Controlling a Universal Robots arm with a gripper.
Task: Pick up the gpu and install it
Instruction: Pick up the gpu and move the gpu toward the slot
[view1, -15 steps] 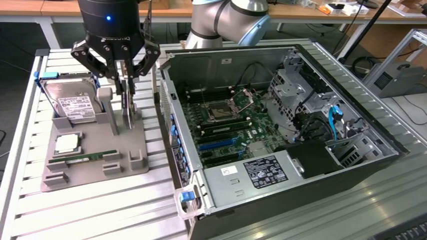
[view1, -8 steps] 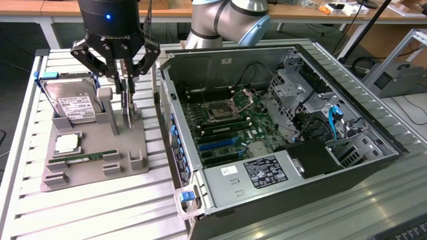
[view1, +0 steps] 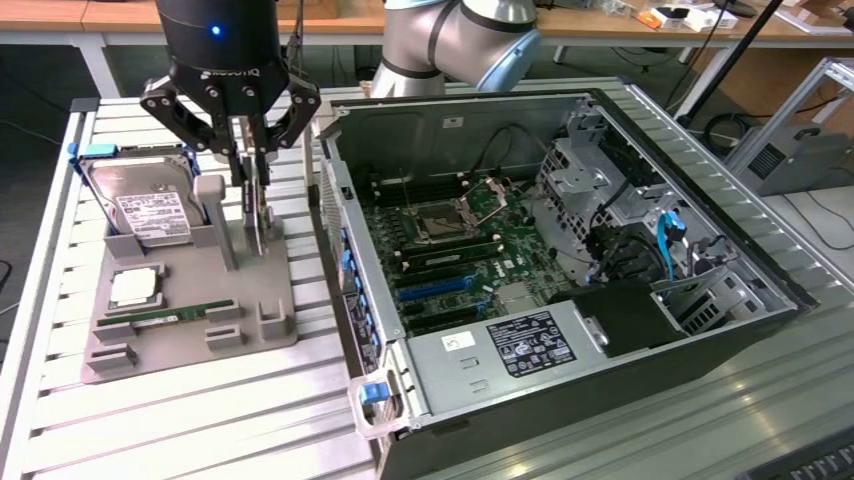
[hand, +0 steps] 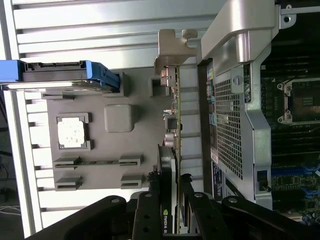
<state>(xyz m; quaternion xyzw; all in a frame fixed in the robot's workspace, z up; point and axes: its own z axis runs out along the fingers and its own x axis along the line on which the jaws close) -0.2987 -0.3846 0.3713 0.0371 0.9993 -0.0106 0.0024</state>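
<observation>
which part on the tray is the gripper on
The gpu, the thin card on edge inside the gripper; hard drive, cpu and memory stick sit apart.

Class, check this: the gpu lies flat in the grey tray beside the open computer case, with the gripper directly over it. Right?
No: the gpu stands upright on its edge in the grey tray, as the exterior view shows; the rest holds.

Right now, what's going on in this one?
The arm's gripper is shut on the top edge of the gpu. The gpu stands upright in the grey tray beside the open PC case. The card is not yet in the case. A hard drive sits in the same tray.
</observation>
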